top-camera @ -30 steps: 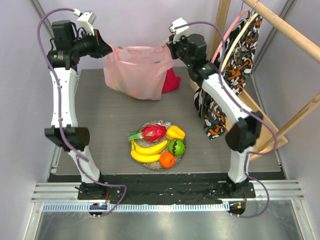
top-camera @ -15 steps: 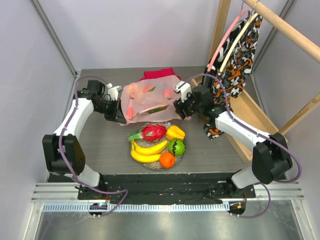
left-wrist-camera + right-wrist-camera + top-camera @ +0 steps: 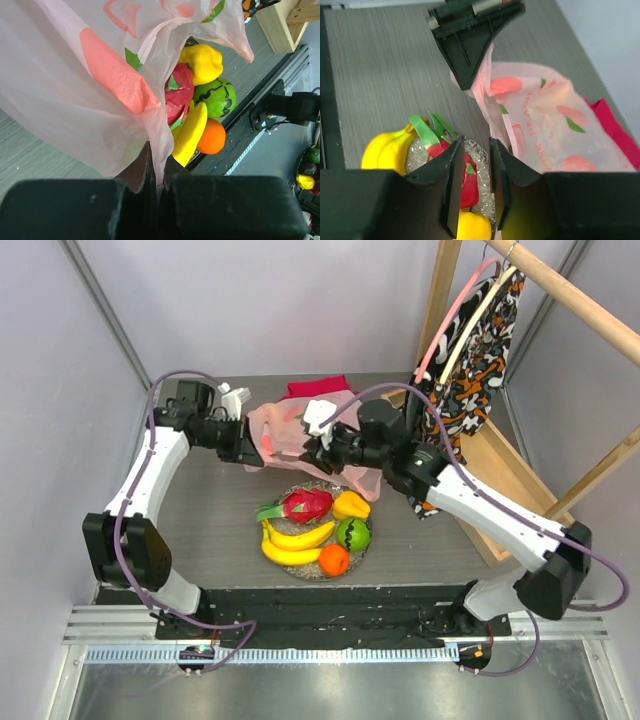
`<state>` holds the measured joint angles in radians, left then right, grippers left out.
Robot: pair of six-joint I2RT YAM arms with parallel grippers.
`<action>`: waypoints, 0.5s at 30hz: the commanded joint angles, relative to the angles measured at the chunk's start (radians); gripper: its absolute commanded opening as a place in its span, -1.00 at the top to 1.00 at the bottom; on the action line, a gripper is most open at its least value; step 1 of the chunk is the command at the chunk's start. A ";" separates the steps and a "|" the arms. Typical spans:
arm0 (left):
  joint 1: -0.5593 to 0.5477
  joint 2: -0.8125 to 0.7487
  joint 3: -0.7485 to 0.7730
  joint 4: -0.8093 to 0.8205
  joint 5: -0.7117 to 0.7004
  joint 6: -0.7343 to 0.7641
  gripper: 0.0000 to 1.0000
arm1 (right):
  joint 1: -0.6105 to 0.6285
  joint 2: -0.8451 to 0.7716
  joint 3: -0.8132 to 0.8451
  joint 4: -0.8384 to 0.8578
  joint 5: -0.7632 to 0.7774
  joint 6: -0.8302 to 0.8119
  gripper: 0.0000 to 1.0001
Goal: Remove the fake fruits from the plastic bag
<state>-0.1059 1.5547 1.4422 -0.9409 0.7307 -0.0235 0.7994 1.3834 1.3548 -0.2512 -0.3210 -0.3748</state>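
Note:
The pale pink plastic bag (image 3: 285,432) hangs slack just behind the glittery plate (image 3: 318,488). My left gripper (image 3: 248,448) is shut on the bag's left edge; a strip of film (image 3: 159,150) runs down between its fingers. On the plate lie the fake fruits: dragon fruit (image 3: 305,505), bananas (image 3: 295,540), watermelon (image 3: 353,534), orange (image 3: 334,559) and a yellow pepper-like piece (image 3: 350,505). My right gripper (image 3: 308,443) hovers over the bag's front edge, open, nothing between its fingers (image 3: 451,165). Below its jaws lies the dragon fruit (image 3: 470,182). I see no fruit in the bag (image 3: 545,120).
A folded red cloth (image 3: 318,388) lies behind the bag. At the right stands a wooden rack (image 3: 520,480) with a patterned garment (image 3: 470,360) on a hanger, close to my right arm. Grey walls close in the left and back.
Both arms came down from high at the back and lowered the bag. My right gripper let go of the bag and swung left over it. The left still holds it.

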 commanded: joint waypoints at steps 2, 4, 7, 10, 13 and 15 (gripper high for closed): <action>-0.008 -0.041 0.049 -0.019 0.052 -0.004 0.99 | -0.011 0.175 0.018 0.027 0.023 0.019 0.51; -0.006 -0.065 0.043 -0.025 0.047 0.003 1.00 | -0.012 0.209 0.044 0.029 0.062 0.027 0.58; -0.008 -0.088 0.034 -0.032 0.045 0.014 1.00 | -0.012 0.258 0.073 0.020 0.068 0.027 0.63; -0.008 -0.107 0.015 -0.035 0.049 0.020 1.00 | -0.014 0.301 0.092 0.029 0.085 0.043 0.64; -0.008 -0.116 -0.009 -0.041 0.045 0.046 1.00 | -0.014 0.324 0.107 0.043 0.094 0.054 0.67; -0.008 -0.117 -0.028 -0.033 0.042 0.043 1.00 | -0.016 0.327 0.131 0.027 0.086 0.060 0.67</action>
<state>-0.1112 1.4658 1.4425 -0.9630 0.7460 -0.0032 0.7868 1.7203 1.4021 -0.2699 -0.2470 -0.3408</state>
